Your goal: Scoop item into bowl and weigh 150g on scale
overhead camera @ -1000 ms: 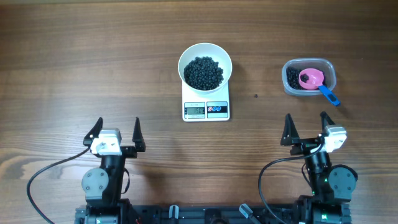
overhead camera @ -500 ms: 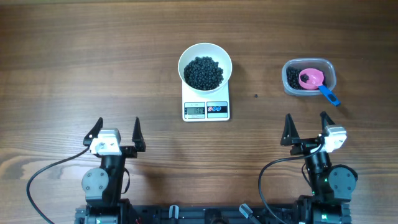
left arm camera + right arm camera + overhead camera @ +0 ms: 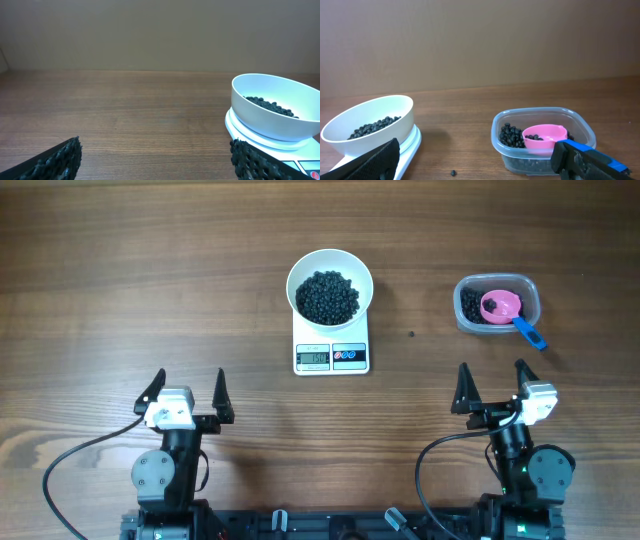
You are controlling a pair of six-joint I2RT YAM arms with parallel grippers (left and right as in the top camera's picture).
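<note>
From my L tool (image 3: 190,378), the scale (image 3: 331,358) sits ahead & to the right on the surface (image 3: 150,270). From my R tool (image 3: 492,370) it's ahead & to the left. The bowl (image 3: 296,275) is on the scale's far part, w/ the beads (image 3: 327,296) heaped in it. The tub (image 3: 530,285) lies straight ahead of the R tool, well apart from the scale. The scoop (image 3: 500,305) is in the tub on more beads, handle over the near-right rim. One stray bead (image 3: 411,334) lies btwn scale & tub.
</note>
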